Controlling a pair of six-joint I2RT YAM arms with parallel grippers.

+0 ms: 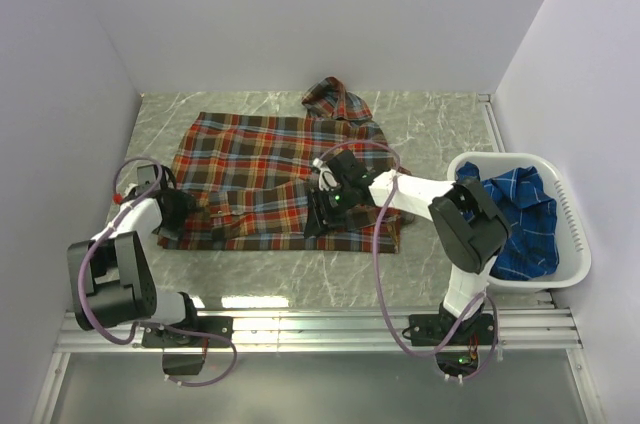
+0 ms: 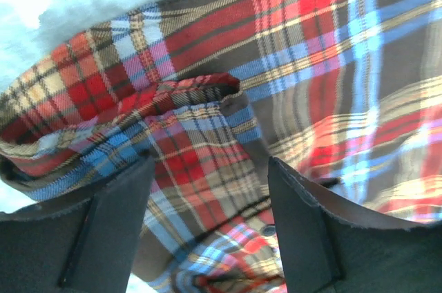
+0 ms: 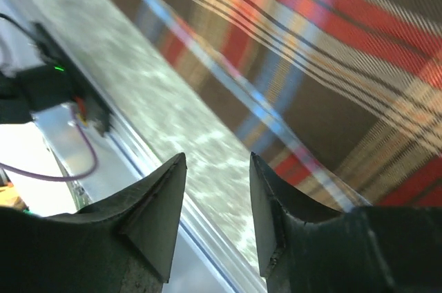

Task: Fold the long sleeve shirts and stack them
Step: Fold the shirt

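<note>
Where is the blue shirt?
In the top view, the blue shirt lies bunched inside the white basket at the far right, to the right of the red plaid shirt.

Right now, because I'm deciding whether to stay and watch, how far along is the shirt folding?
Early. Done: the red plaid shirt lies spread on the table, one sleeve seemingly laid across its lower part. In hand: the left end effector and right end effector, both open, sit at its near edge. Left: finishing that fold, then the blue shirt, bunched in the white basket; nothing is stacked.
</note>
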